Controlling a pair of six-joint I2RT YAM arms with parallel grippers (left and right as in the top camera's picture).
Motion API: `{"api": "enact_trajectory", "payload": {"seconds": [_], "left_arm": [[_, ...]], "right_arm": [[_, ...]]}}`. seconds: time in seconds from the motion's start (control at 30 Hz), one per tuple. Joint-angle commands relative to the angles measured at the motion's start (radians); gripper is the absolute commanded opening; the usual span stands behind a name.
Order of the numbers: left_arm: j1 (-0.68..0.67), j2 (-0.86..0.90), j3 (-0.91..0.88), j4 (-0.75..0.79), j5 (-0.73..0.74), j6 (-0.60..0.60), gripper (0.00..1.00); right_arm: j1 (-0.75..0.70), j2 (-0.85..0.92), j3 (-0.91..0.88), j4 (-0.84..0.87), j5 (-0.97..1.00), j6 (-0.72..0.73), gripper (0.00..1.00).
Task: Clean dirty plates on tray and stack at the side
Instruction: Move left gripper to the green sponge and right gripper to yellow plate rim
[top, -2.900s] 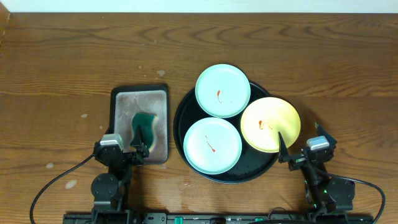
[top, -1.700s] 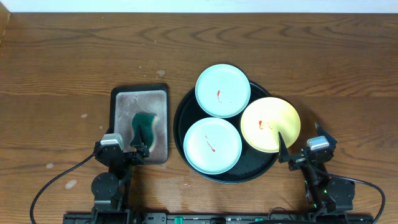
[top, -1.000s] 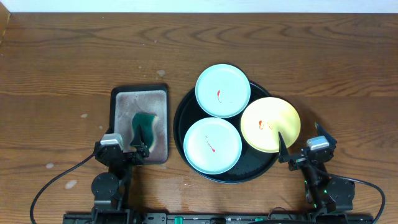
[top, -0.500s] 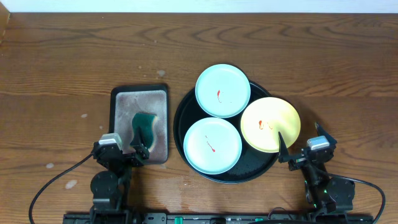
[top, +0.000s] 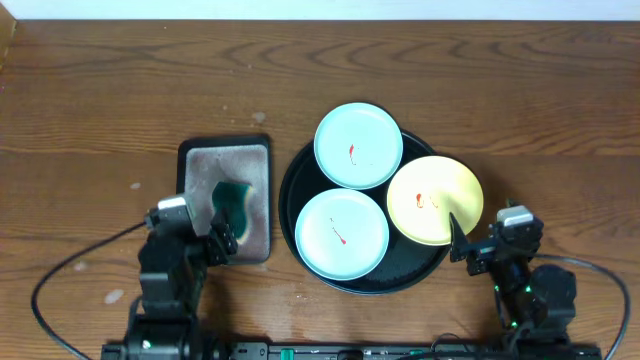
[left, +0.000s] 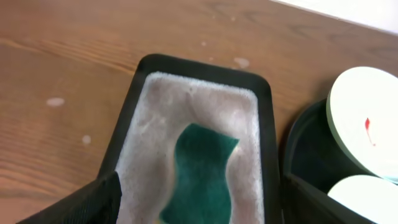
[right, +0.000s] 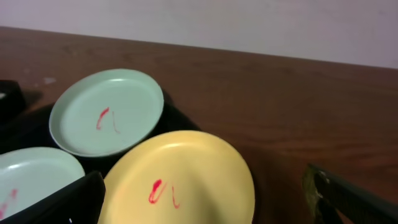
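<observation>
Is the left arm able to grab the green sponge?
Probably yes. The left gripper hangs open right by the green sponge, which lies uncovered in the small grey tray, nothing between them.

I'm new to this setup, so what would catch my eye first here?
The glossy black tray right of centre stands out, carrying a yellow plate, a far mint plate and a near mint plate, each smeared with red. Left of it, a green sponge lies in a small grey tray.

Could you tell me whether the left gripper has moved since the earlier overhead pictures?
Yes. The left gripper has turned, but stayed almost in place by the small grey tray and the green sponge lying in it.
</observation>
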Motion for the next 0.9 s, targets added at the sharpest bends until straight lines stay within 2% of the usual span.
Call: {"api": "enact_trajectory", "payload": {"seconds": [0.0,0.2,0.47,0.67,0.77,0.87], "left_arm": [[0.005,0.112,0.127,-0.063,-0.003,-0.01,0.82],[0.005,0.275,0.342,-0.254,-0.001,-0.01,0.82],[0.005,0.4,0.619,-0.652,-0.002,-0.013,0.82],[0.005,0.397,0.62,-0.652,-0.001,-0.021,0.82],[0.005,0.397,0.621,-0.588,-0.001,-0.025,0.82],[0.005,0.405,0.621,-0.512,-0.001,-0.077,0.82]], "right_arm": [[-0.008,0.109,0.124,-0.047,0.005,0.031,0.99],[-0.008,0.349,0.346,-0.22,-0.004,0.055,0.99],[-0.008,0.592,0.662,-0.498,-0.026,0.05,0.99],[-0.008,0.606,0.737,-0.488,-0.159,0.06,0.99],[-0.008,0.603,0.737,-0.466,-0.161,0.06,0.99],[-0.009,0.606,0.737,-0.461,-0.131,0.059,0.99]]}}
